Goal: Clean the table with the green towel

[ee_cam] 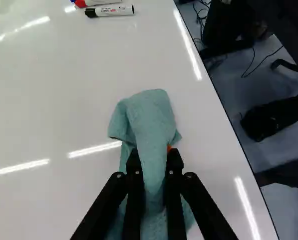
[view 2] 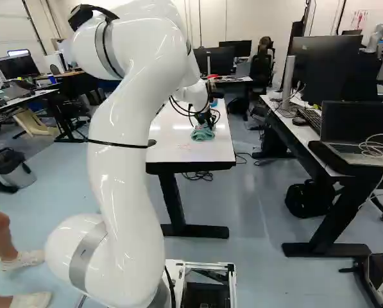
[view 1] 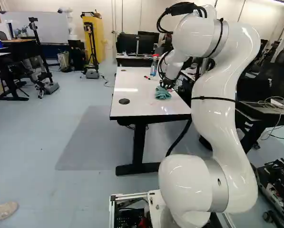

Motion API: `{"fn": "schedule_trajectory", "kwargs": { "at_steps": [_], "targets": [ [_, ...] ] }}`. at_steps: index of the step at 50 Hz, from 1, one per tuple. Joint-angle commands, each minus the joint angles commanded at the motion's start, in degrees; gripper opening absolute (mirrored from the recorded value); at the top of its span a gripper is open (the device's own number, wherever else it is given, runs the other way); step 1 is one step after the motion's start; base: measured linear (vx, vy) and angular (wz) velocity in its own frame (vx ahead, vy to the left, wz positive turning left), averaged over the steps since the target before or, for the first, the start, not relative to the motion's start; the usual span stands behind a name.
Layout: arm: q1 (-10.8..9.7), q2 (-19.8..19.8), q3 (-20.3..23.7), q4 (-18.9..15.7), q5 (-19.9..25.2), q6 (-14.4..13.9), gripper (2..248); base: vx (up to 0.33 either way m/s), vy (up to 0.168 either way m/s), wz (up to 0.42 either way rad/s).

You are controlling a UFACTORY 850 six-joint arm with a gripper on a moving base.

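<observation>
At the near end of the white rectangular table (view 1: 146, 107), faint reddish marks (view 2: 184, 146) lie near and left of our soft green cloth towel (ee_cam: 151, 117), so if we ride too high on the way there, only the loose folds skim them and the dirt stays. Farther in, toward the right edge, our black two-fingered gripper (ee_cam: 153, 157) has its fingers clamped on the bunched towel, and pressing too low could scrape their hard tips on the glossy top, while a rightward stroke could slip off the edge; beyond, a long far sweep might roll the black-capped white marker (ee_cam: 110, 11) away.
</observation>
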Motion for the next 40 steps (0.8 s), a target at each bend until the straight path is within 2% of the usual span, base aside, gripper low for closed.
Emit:
{"fn": "schedule_trajectory", "kwargs": {
  "at_steps": [25,35,40],
  "targets": [
    [3.5,1.71,2.34,0.0,0.0,0.0,47,0.0,0.0,0.0],
    [5.0,1.5,2.06,0.0,0.0,0.0,47,0.0,0.0,0.0],
    [5.12,1.35,1.85,0.0,0.0,0.0,47,0.0,0.0,0.0]
  ]
}}
